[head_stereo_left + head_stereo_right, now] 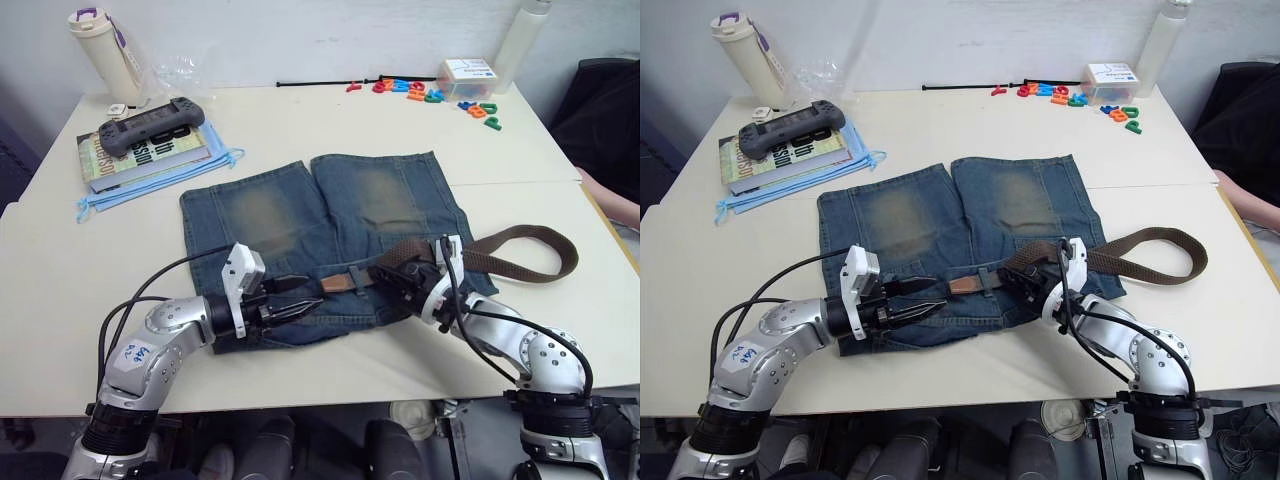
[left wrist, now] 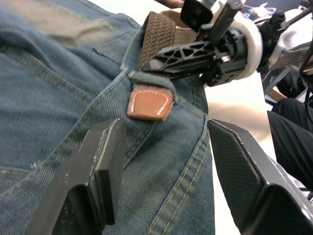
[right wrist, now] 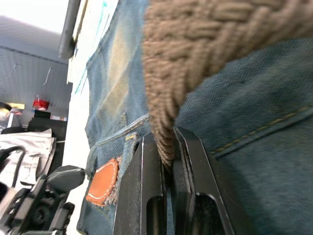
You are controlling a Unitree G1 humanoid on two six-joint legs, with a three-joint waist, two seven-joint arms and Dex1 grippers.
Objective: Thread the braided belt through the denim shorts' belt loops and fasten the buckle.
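The right hand (image 1: 1025, 283) pinches the braided belt (image 1: 1140, 250) at the waistband of the denim shorts (image 1: 970, 220), near the bench's front edge. The left hand (image 1: 925, 308), spread wide, should grip the tan tip (image 2: 149, 104) past its belt loop (image 2: 151, 81) and pull level.

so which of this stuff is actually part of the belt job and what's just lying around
Part of the job:
braided belt
denim shorts
belt loop
left gripper
right gripper

Lying about:
game controller
books
bottle
toy letters
small box
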